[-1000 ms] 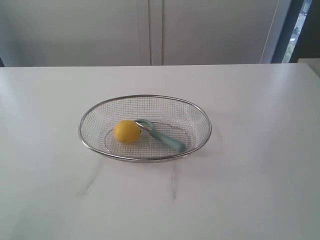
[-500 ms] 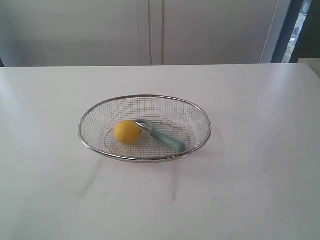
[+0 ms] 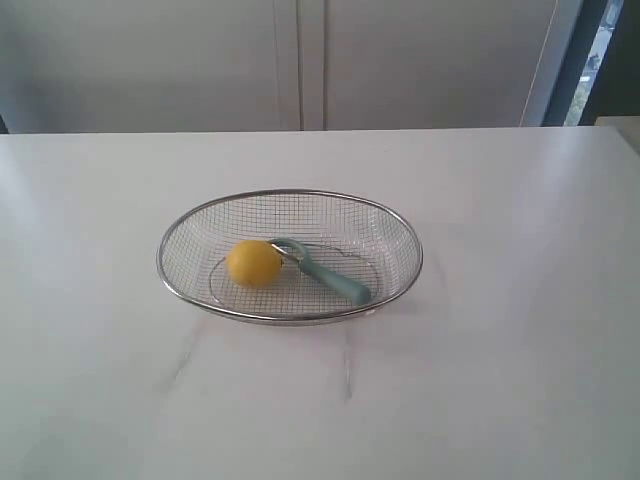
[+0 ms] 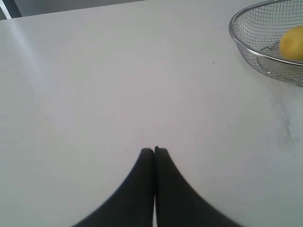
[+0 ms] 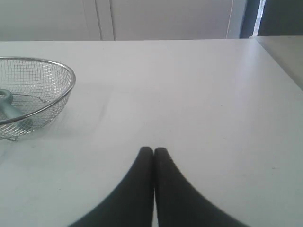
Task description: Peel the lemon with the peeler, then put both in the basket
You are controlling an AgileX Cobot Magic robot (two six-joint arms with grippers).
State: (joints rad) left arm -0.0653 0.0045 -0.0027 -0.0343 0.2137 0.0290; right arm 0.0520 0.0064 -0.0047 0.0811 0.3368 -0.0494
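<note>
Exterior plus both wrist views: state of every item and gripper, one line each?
lemon: lying in the basket, unheld.
peeler: lying in the basket, blade end by the lemon, unheld.
basket: upright on the table, holding both.
left gripper: jaws shut, empty.
right gripper: jaws shut, empty.
</note>
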